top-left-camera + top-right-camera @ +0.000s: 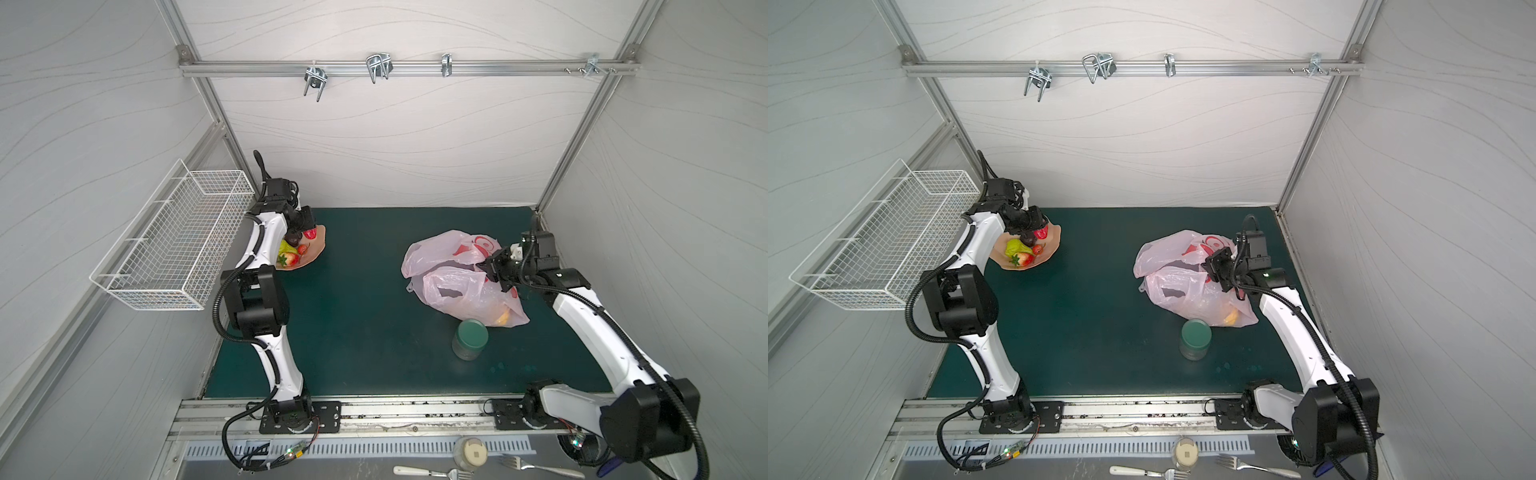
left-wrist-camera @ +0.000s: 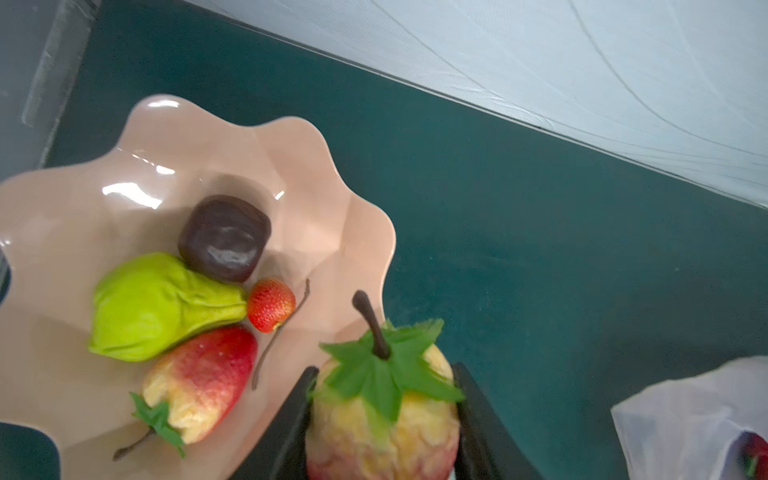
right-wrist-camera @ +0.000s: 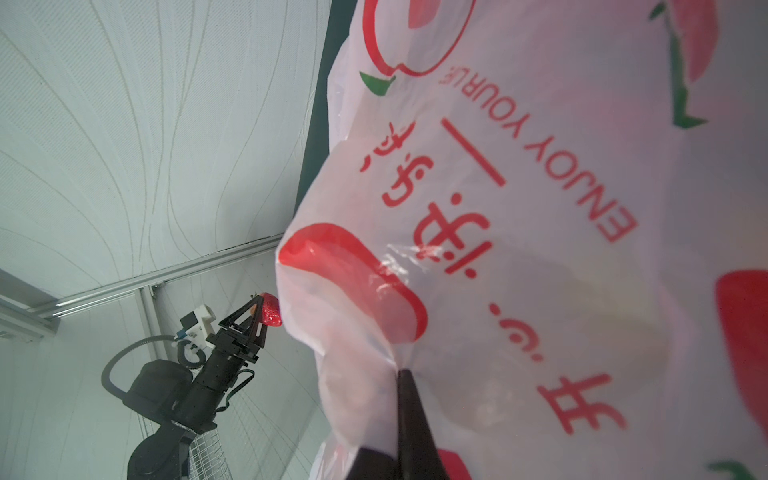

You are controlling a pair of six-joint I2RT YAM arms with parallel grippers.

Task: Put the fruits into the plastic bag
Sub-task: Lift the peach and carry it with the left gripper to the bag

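The dark green mat [image 1: 353, 291] has a peach scalloped dish [image 1: 316, 250] back left, the plastic bag [image 1: 453, 286] over right, and a green-lidded jar [image 1: 470, 338] just beside it.

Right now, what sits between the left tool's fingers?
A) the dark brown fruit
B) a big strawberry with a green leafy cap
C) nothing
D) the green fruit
B: in the left wrist view the left tool grips the big strawberry by its sides, while the dark brown fruit and the green fruit lie in the dish.

Thin translucent plastic bag [image 1: 478, 303] w/ glossy print (crinkly), smooth glossy dish [image 2: 124, 166], matt green mat [image 1: 353, 332]
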